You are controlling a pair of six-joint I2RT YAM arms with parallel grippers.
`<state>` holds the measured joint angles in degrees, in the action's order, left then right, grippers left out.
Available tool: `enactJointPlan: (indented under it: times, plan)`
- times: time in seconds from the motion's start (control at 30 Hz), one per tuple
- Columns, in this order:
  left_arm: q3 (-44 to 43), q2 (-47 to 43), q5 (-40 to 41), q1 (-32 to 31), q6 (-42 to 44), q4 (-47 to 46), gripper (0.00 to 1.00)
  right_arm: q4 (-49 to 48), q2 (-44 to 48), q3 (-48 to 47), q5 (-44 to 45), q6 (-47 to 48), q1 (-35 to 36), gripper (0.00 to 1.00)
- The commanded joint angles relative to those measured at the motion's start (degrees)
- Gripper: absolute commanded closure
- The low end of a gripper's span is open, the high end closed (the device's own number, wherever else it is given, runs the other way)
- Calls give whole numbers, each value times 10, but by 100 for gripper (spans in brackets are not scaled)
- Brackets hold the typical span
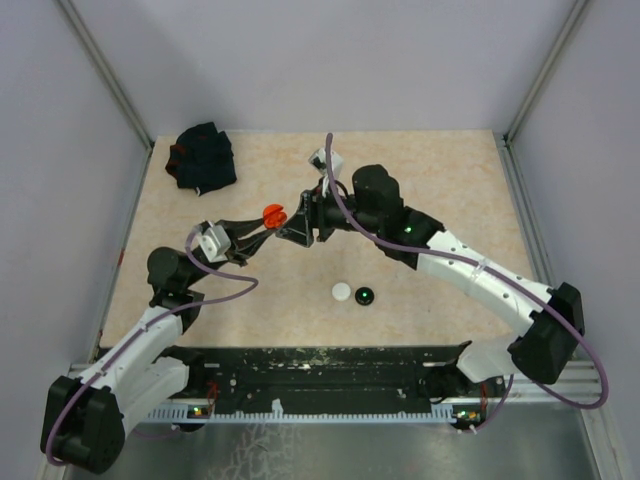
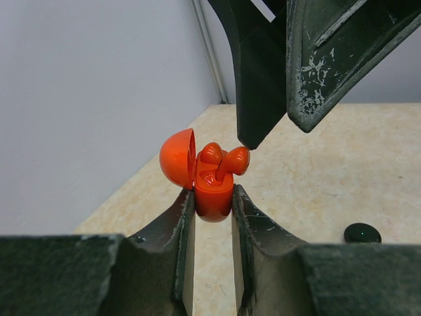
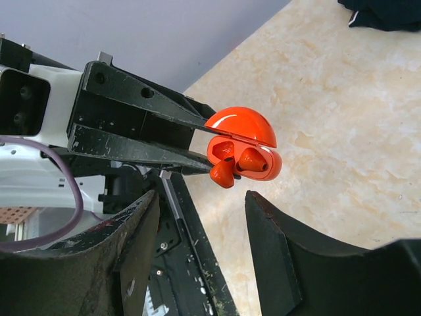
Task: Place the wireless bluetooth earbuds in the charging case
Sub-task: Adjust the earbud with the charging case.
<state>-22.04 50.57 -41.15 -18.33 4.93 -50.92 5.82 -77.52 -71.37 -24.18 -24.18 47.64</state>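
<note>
Two red earbuds point(image 2: 212, 154) sit in the open red case point(image 2: 214, 197), which is held in the air above the tabletop point(image 1: 440, 180), left of its middle. One lies down in its well. The tilted bud point(image 2: 235, 161) leans out over the rim and looks not fully seated. The lid point(image 2: 176, 158) stands hinged back.

The left hand point(image 1: 262, 230) is clamped on the case's lower body, a finger on each side. The right hand point(image 3: 200, 201) hangs just beside the case with its fingers apart and nothing between them. In the left wrist view one fingertip point(image 2: 252, 135) stands just above the tilted bud; whether it touches cannot be told.

Judged from this, the step in hand is seating that last bud. It would go best with the left hand keeping the case steady and upright while one right fingertip presses gently down along the well's line. A sideways push could flip the bud out or twist the case in its grip. The lid should stay clear of the fingertip until both buds lie flush.

A white disc point(image 1: 342, 291) and a black disc point(image 1: 366, 295) lie on the tabletop nearer the arm bases, and a black bundle point(image 1: 200, 157) lies at the far left corner, all well apart from the case.
</note>
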Motion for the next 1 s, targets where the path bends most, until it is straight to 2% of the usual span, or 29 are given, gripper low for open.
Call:
enactJointPlan:
  times: [0.0, 0.63, 0.97]
  plan:
    - [-20, 0, -10, -1, -10, -8, 100, -34, -3, -25, -18, 12, 5, 45]
    - [-29, 9, -15, -1, -17, 7, 100, -85, -18, -20, -86, -14, 8, 50]
    - [-30, 11, -28, -1, -21, 6, 100, -89, -41, -38, -74, -12, 26, 50]
